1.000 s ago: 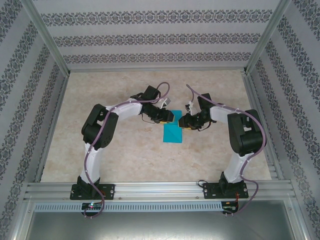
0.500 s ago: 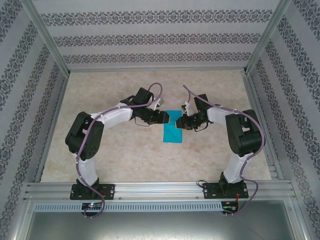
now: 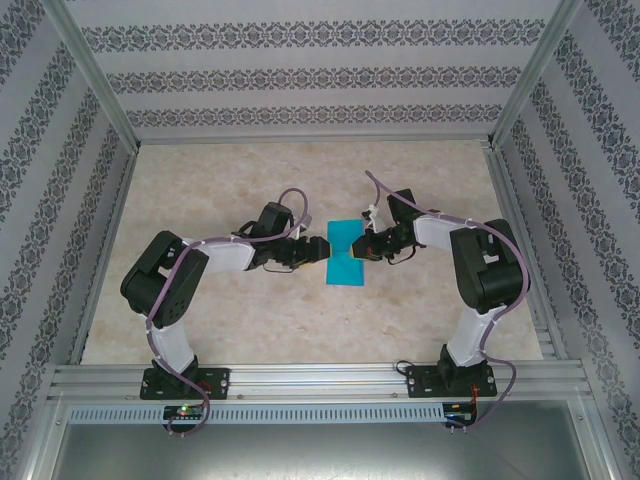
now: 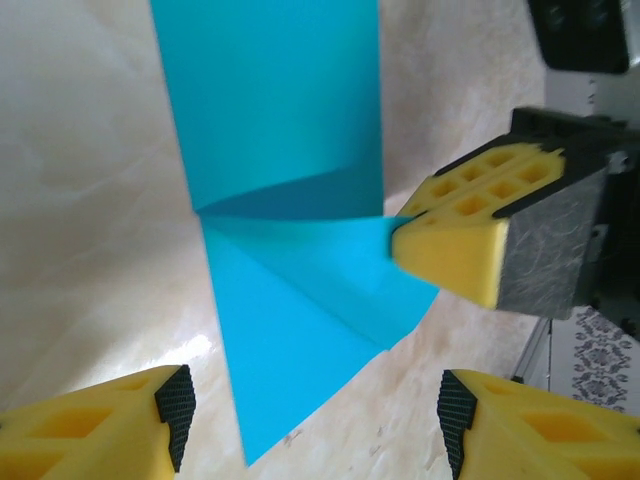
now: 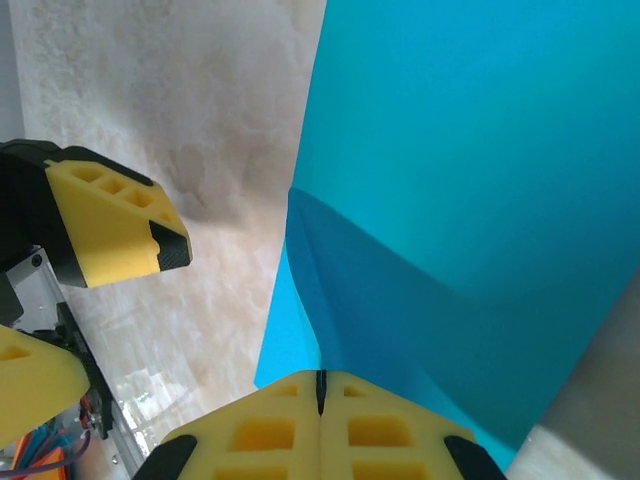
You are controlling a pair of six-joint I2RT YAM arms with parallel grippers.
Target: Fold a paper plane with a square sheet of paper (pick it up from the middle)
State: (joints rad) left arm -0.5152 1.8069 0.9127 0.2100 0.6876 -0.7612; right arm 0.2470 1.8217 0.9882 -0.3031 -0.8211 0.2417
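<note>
The square sheet of paper (image 3: 347, 268) is turquoise and lies partly folded at the middle of the table. In the left wrist view the paper (image 4: 280, 140) shows a diagonal crease and a raised flap. My right gripper (image 3: 362, 243) is shut on the flap's right edge. In the right wrist view its fingertips (image 5: 320, 378) press together on the paper (image 5: 470, 150). My left gripper (image 3: 322, 248) stands open just left of the sheet. Its jaws (image 4: 315, 420) are wide apart, with nothing between them but the paper's tip lying on the table.
The beige marbled table (image 3: 220, 320) has free room on all sides of the sheet. Aluminium frame posts and patterned walls (image 3: 320, 75) close it in. A metal rail (image 3: 320, 380) carrying both arm bases runs along the near edge.
My left gripper has opened wider and drawn back to the left. My right gripper has shut on the folded flap.
</note>
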